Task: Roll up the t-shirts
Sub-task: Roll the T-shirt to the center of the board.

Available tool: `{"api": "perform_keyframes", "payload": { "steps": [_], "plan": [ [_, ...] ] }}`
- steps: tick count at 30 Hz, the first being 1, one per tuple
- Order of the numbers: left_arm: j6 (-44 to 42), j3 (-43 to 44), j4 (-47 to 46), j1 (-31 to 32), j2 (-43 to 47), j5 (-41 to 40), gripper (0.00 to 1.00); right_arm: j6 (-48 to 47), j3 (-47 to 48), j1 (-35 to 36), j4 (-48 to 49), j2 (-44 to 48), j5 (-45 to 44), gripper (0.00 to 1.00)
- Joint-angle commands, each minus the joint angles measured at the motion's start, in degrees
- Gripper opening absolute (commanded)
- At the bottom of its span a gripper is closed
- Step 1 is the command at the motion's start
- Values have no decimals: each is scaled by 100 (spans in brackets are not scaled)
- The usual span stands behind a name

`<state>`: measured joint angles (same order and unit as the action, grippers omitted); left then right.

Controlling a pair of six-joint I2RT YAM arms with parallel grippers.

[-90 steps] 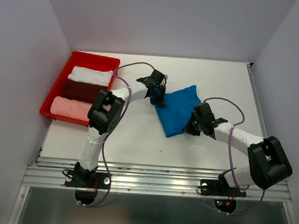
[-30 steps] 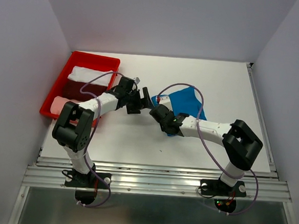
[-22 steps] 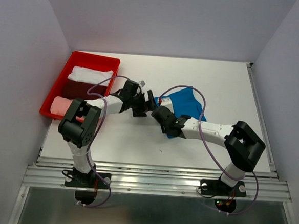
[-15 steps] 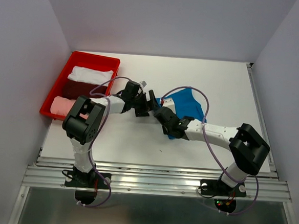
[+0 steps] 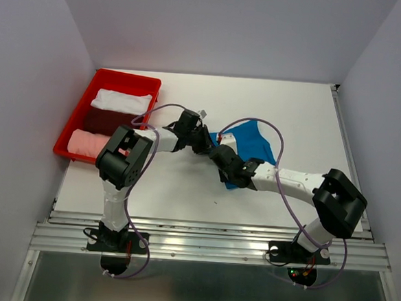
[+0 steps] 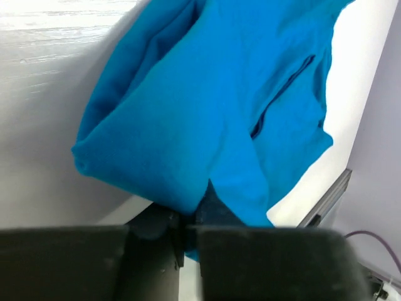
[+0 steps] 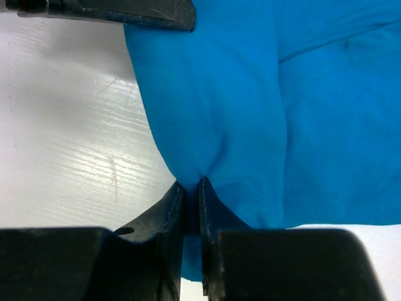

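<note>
The bright blue t-shirt (image 5: 250, 144) lies folded and bunched at the middle of the table. It fills the left wrist view (image 6: 213, 100) and the right wrist view (image 7: 250, 106). My left gripper (image 5: 206, 143) is shut on its left edge, with cloth pinched between the fingers (image 6: 190, 221). My right gripper (image 5: 228, 167) is shut on the near left edge; a fold of blue cloth is clamped between its fingers (image 7: 190, 207). The two grippers sit close together on the shirt's left side.
A red tray (image 5: 88, 96) at the back left holds a rolled white t-shirt (image 5: 121, 101), a dark red one (image 5: 106, 120) and a pink one (image 5: 89, 143). Purple cables loop over both arms. Grey walls stand on three sides.
The shirt's near left part has been gathered in and bunched. My right gripper moved left across the shirt. My left arm swung left, then came back to the shirt's left edge.
</note>
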<state>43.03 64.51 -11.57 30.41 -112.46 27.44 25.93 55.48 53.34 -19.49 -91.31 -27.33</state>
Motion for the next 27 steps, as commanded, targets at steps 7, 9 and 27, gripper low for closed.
{"api": "perform_keyframes", "payload": {
  "steps": [7, 9, 27],
  "plan": [
    [390, 176, 884, 26, 409, -90, 0, -220, 270, 89, -337, 236, -597, 74],
    [531, 272, 1147, 35, 471, -186, 0, -334, 296, 150, -310, 306, -598, 79],
    [1129, 703, 2405, 44, 770, -565, 0, -677, 657, 923, -231, -352, -1046, 82]
  ]
}}
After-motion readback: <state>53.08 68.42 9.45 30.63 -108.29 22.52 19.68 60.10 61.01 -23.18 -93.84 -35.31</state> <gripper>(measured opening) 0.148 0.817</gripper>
